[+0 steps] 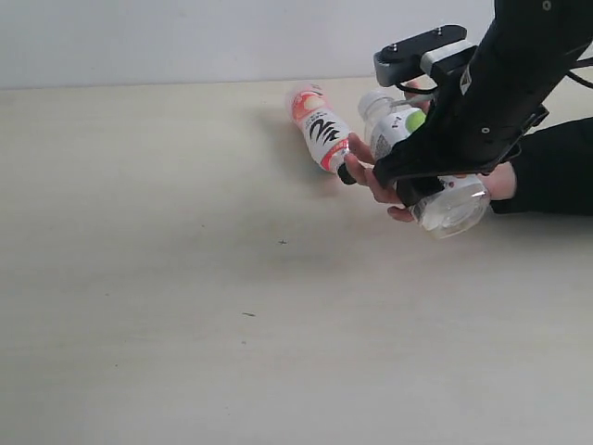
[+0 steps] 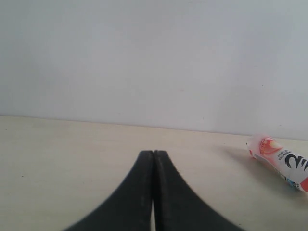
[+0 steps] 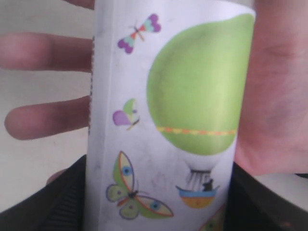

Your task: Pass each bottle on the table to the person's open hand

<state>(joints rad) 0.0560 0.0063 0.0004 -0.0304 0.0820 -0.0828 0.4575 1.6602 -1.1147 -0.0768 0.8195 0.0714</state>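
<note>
My right gripper (image 1: 422,185) is shut on a lime-label bottle (image 3: 168,120), holding it right over the person's open hand (image 1: 371,173). In the right wrist view, fingers (image 3: 43,120) show on one side of the bottle and the palm on the other. The bottle's clear end (image 1: 454,209) sticks out below the gripper. A white-capped, lime-labelled part (image 1: 391,125) shows beyond it; that is the same bottle. A pink-red bottle (image 1: 320,125) with a black cap lies on the table (image 1: 185,278) beside the fingertips. My left gripper (image 2: 153,154) is shut and empty, high over the table.
The person's black sleeve (image 1: 556,167) rests on the table at the right edge. A pale wall (image 1: 185,37) stands behind the table. The pink-red bottle (image 2: 281,163) also lies ahead of my left gripper, off to one side.
</note>
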